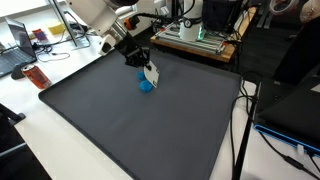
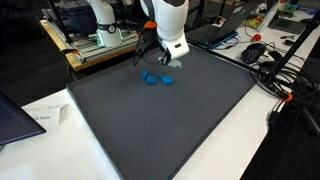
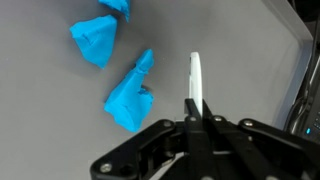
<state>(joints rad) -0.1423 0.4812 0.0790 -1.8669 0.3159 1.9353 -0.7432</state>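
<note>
1 gripper (image 3: 197, 108) is seen, clenched on 1 white strip (image 3: 195, 78). The strip is pinched between the 2 fingers and sticks out past their tips, edge-on in the wrist view. In an exterior view the strip (image 1: 151, 74) is seen hanging from the gripper (image 1: 146, 66) over the far part of 1 dark gray mat (image 1: 120, 130); whether its end touches the mat cannot be told. 3 blue pieces (image 3: 130, 92) of crumpled material are counted in the wrist view. 1 lies just beside the strip, 1 lies further off, and 1 is cut by the edge of the picture. In an exterior view only 2 blue lumps (image 2: 153, 78) can be made out under the gripper, and from the opposite side they are seen just below the strip. The mat is laid on 1 white table (image 1: 60, 135). Around it are seen 2 laptops (image 1: 14, 45), 1 wooden bench (image 1: 200, 42) loaded with equipment behind the arm, cables (image 2: 285, 85) off 1 side of the mat, and 1 sheet of paper (image 2: 45, 115) on the table. Only the nearest blue piece lies close to the strip; everything else is well apart from it.
</note>
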